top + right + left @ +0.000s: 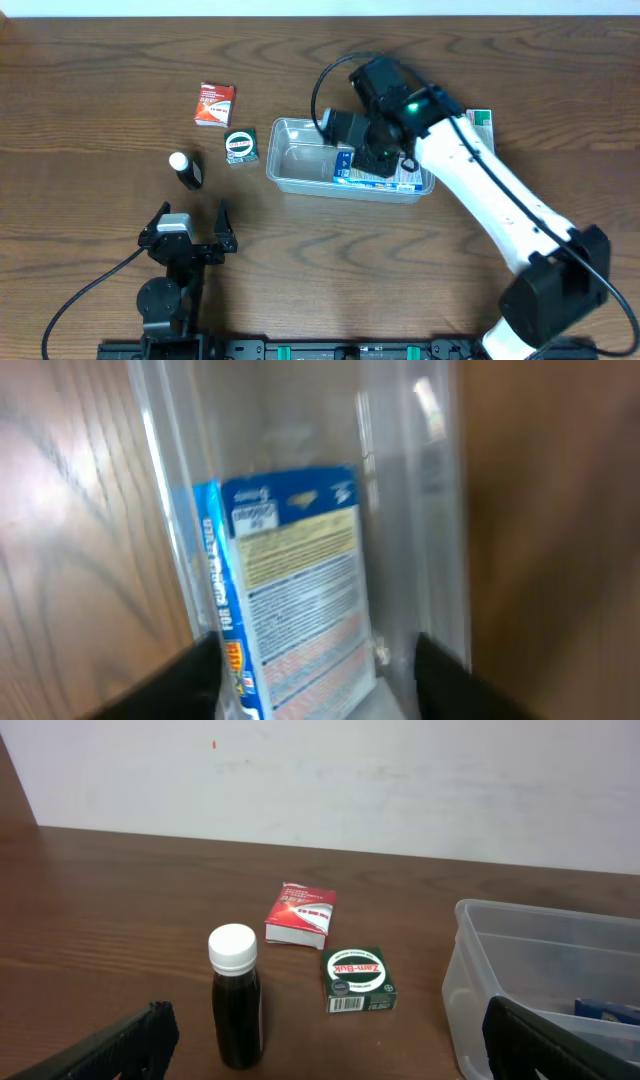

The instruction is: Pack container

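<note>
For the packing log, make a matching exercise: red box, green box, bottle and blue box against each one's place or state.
1 red box
2 green box
3 bottle
4 blue box

A inside the container
B standing upright, white cap
C just beside the container's left end
D lying behind the green box

Pairs: 1-D, 2-C, 3-B, 4-A

Brown wood table (90,60). Small red-white box (215,104) left of middle, toward far edge. Green box (241,146) near it on front-edge side, apart. Dark bottle (186,169) with white cap, upright, left of green box. Blue-yellow printed package (380,182) flat inside container (300,165), near table middle. Green-white box (482,122) toward right edge, partly hidden.
</note>
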You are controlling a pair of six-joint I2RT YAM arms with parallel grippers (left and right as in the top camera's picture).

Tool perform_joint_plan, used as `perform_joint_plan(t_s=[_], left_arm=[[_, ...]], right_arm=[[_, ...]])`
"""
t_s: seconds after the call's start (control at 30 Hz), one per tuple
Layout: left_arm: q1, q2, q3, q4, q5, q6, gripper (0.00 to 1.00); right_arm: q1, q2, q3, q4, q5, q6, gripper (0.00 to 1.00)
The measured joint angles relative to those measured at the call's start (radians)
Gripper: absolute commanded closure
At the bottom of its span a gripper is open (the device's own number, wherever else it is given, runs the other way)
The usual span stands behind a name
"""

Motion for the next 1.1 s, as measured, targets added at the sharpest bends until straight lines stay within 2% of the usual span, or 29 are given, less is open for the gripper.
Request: perform_joint_plan(t_s=[0.03, 0.1, 0.13, 0.17, 0.23, 0.47, 0.6, 0.8, 1.1], left_arm=[[0.000, 0.000, 0.000, 0.000, 0.000, 0.000, 0.02], [0.000, 0.000, 0.000, 0.000, 0.000, 0.000, 0.02], [0.000, 0.000, 0.000, 0.000, 0.000, 0.000, 0.02], [0.000, 0.000, 0.000, 0.000, 0.000, 0.000, 0.02], [0.000, 0.000, 0.000, 0.000, 0.000, 0.000, 0.02], [0.000, 0.000, 0.000, 0.000, 0.000, 0.000, 0.02], [0.000, 0.000, 0.000, 0.000, 0.000, 0.000, 0.02], [0.000, 0.000, 0.000, 0.000, 0.000, 0.000, 0.02], [0.000, 0.000, 0.000, 0.000, 0.000, 0.000, 0.02]], right_arm=[[0.000, -0.008, 0.006, -0.001, -0.001, 0.027, 0.33], [0.000, -0.018, 0.010, 0.000, -0.005, 0.088, 0.54], [0.000, -0.018, 0.010, -0.002, -0.007, 0.119, 0.71], [0.000, -0.018, 0.010, -0.003, -0.008, 0.150, 0.83], [-0.001, -0.018, 0.009, -0.004, -0.010, 0.231, 0.97], [-0.018, -0.018, 0.007, -0.032, -0.016, 0.572, 0.99], [-0.019, -0.018, -0.009, -0.051, -0.017, 0.716, 0.99], [-0.019, -0.018, -0.097, -0.044, -0.024, 0.808, 0.99], [-0.019, -0.018, -0.225, 0.076, -0.030, 0.840, 0.99]])
